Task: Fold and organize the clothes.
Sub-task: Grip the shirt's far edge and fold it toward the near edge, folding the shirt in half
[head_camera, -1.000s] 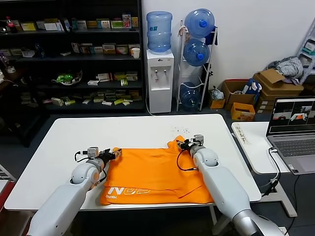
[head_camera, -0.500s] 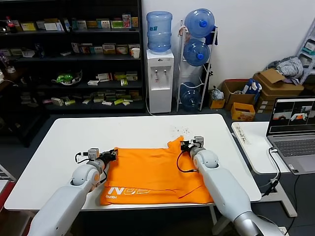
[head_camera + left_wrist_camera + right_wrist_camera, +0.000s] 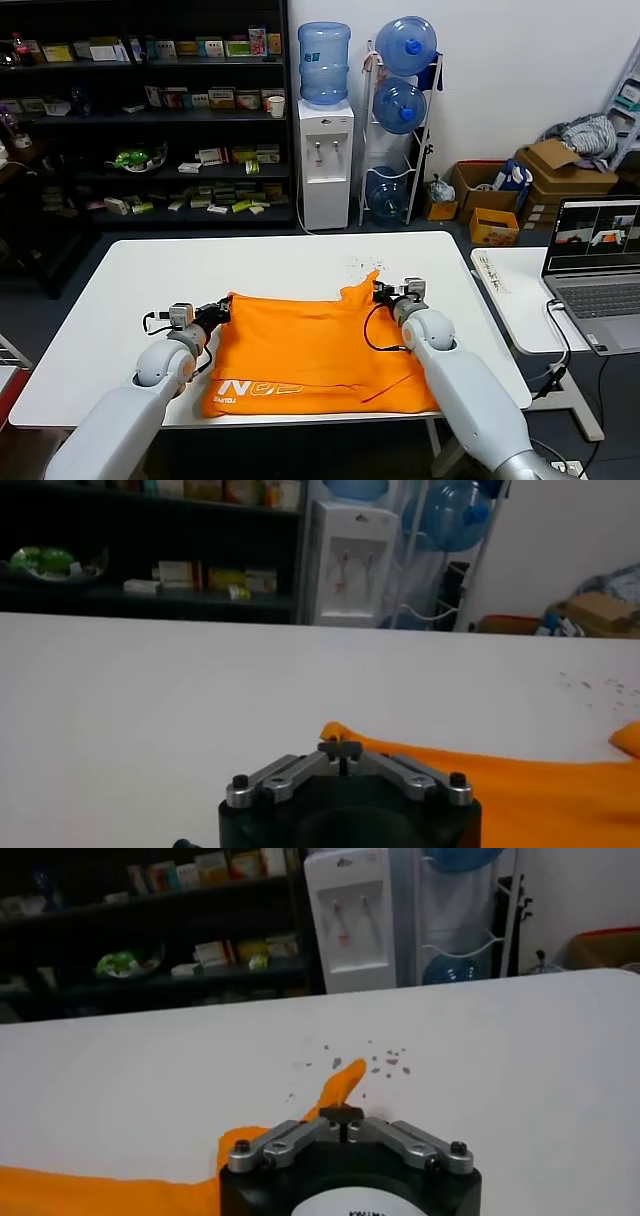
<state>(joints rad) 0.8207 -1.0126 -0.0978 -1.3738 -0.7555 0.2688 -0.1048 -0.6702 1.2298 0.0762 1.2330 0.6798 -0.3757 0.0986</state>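
Note:
The orange T-shirt (image 3: 310, 345) lies on the white table (image 3: 270, 265), folded over itself, white lettering along its near left edge. My left gripper (image 3: 219, 309) is shut on the shirt's far left corner (image 3: 345, 732). My right gripper (image 3: 382, 291) is shut on the shirt's far right corner, where a pointed tip of cloth (image 3: 345, 1082) sticks up. Both hold the far edge stretched just above the table.
A second white table with an open laptop (image 3: 595, 265) stands at the right. Small dark specks (image 3: 370, 1060) lie on the table beyond the right gripper. Shelves, a water dispenser (image 3: 324, 160) and boxes stand behind the table.
Both grippers have moved up a little, lifting the shirt's far edge.

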